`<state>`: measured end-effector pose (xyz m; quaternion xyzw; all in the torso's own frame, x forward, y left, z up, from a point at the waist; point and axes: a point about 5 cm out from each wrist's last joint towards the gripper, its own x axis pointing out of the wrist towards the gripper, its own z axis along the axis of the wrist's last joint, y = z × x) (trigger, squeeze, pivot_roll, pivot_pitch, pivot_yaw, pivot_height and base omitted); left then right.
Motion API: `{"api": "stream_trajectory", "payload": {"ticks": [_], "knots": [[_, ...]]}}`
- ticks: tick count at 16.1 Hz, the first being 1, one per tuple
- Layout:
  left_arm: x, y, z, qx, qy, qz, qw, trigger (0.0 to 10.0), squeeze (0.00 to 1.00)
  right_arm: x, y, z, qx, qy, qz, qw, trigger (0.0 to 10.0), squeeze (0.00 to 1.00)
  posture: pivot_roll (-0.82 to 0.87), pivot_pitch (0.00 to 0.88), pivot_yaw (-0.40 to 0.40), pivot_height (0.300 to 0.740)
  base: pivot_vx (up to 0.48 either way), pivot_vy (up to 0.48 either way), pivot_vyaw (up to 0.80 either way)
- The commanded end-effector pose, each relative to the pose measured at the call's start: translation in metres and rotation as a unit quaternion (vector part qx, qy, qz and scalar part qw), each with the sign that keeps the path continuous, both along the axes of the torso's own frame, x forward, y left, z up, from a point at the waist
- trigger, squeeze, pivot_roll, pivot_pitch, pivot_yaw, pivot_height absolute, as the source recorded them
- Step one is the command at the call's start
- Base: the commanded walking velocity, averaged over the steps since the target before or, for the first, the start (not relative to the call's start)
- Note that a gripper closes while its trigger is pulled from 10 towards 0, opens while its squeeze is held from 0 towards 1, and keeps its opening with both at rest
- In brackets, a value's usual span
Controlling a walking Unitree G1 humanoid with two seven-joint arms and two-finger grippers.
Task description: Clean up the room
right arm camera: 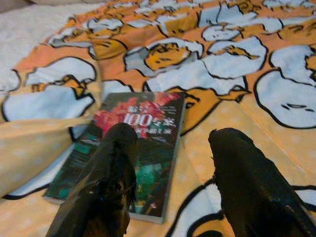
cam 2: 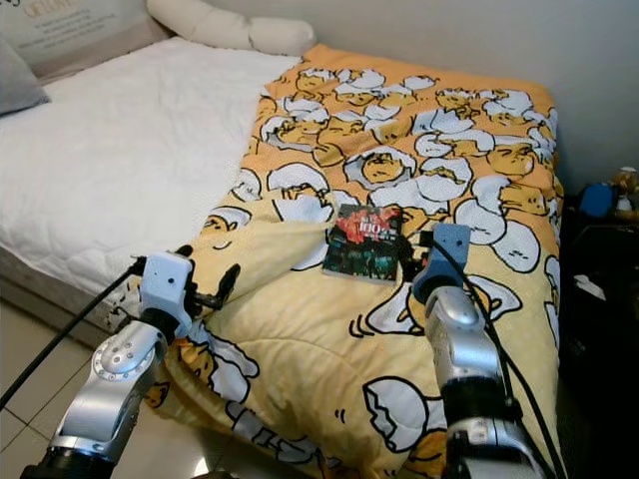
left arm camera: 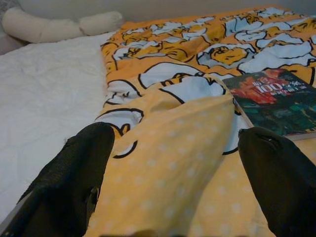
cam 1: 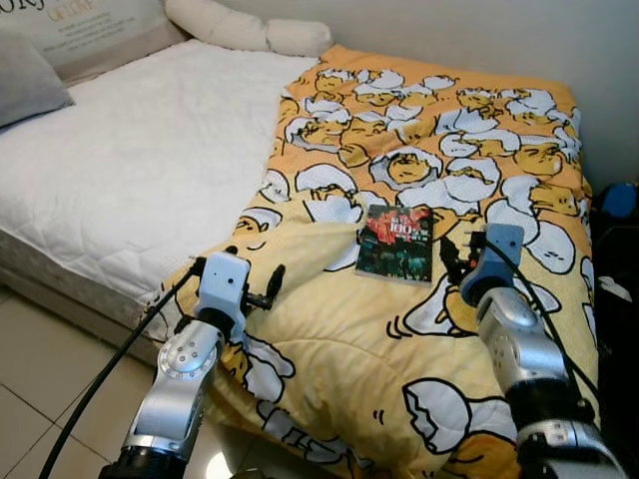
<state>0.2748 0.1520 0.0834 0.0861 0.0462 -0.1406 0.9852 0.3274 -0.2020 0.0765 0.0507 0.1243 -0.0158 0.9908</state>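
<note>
**Book on the quilt, both hands spread**

A dark paperback book with a red and green cover lies flat on the orange cartoon-print quilt, beside a raised fold in its pale dotted top side. The right hand hovers at the book's right edge, fingers apart. The left hand, fingers also apart, sits over the fold. Left lie the white mattress, a cream bolster and a grey pillow.
</note>
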Motion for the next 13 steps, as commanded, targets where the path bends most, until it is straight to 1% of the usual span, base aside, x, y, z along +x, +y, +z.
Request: {"api": "stream_trajectory", "payload": {"ticks": [1, 3, 5, 7, 8, 9, 10, 11, 12, 13], "knots": [[0.003, 0.004, 0.007, 0.007, -0.012, -0.003, 1.0, 10.0, 0.75, 0.005, -0.003, 0.005, 0.002, -0.009, -0.004, 1.0, 10.0, 0.0, 0.02, 0.0, 0.012, 0.74, 0.0, 0.0, 0.0], [0.002, 0.007, 0.008, 0.01, -0.011, -0.002, 1.0, 10.0, 0.75, 0.01, -0.001, 0.006, 0.014, -0.012, -0.005, 1.0, 10.0, 0.0, 0.03, 0.0, 0.018, 0.74, 0.0, 0.0, 0.0], [0.002, 0.005, 0.008, 0.009, -0.008, -0.014, 1.0, 10.0, 0.75, 0.015, 0.003, 0.006, 0.024, -0.013, 0.002, 1.0, 10.0, 0.0, 0.03, 0.0, 0.031, 0.74, 0.0, 0.0, 0.0], [0.0, 0.001, 0.008, 0.01, -0.001, -0.043, 0.999, 10.0, 0.75, 0.02, 0.005, 0.005, 0.024, -0.006, 0.005, 1.0, 10.0, 0.0, 0.03, 0.0, 0.036, 0.74, 0.0, 0.0, 0.0], [-0.001, -0.003, 0.01, 0.014, -0.001, -0.072, 0.997, 10.0, 0.75, 0.023, 0.003, 0.005, 0.028, 0.002, -0.007, 1.0, 10.0, 0.0, 0.04, 0.0, 0.04, 0.74, 0.0, 0.0, 0.0], [-0.001, -0.004, 0.013, 0.017, -0.002, -0.088, 0.996, 10.0, 0.75, 0.026, 0.002, 0.006, 0.045, 0.005, -0.012, 0.999, 10.0, 0.0, 0.04, 0.0, 0.042, 0.74, 0.0, 0.0, 0.0], [-0.001, -0.004, 0.014, 0.019, -0.002, -0.091, 0.996, 10.0, 0.75, 0.027, 0.002, 0.006, 0.053, 0.006, -0.013, 0.998, 10.0, 0.12, 0.05, 0.0, 0.043, 0.74, 0.0, 0.0, 0.0], [0.002, -0.001, 0.017, 0.022, -0.003, -0.093, 0.995, 10.0, 0.75, 0.03, 0.002, 0.007, 0.091, 0.01, -0.008, 0.996, 10.0, 1.0, 0.06, 0.0, 0.045, 0.74, 0.0, 0.0, 0.0], [0.002, -0.001, 0.018, 0.022, -0.003, -0.093, 0.995, 10.0, 0.75, 0.031, 0.003, 0.007, 0.098, 0.011, -0.007, 0.995, 10.0, 1.0, 0.06, 0.0, 0.046, 0.74, 0.0, 0.0, 0.0], [0.002, 0.002, 0.019, 0.024, -0.002, -0.095, 0.995, 10.0, 0.75, 0.032, 0.002, 0.006, 0.087, 0.018, -0.013, 0.996, 10.0, 1.0, 0.07, 0.0, 0.049, 0.74, 0.0, 0.0, 0.0]]}}
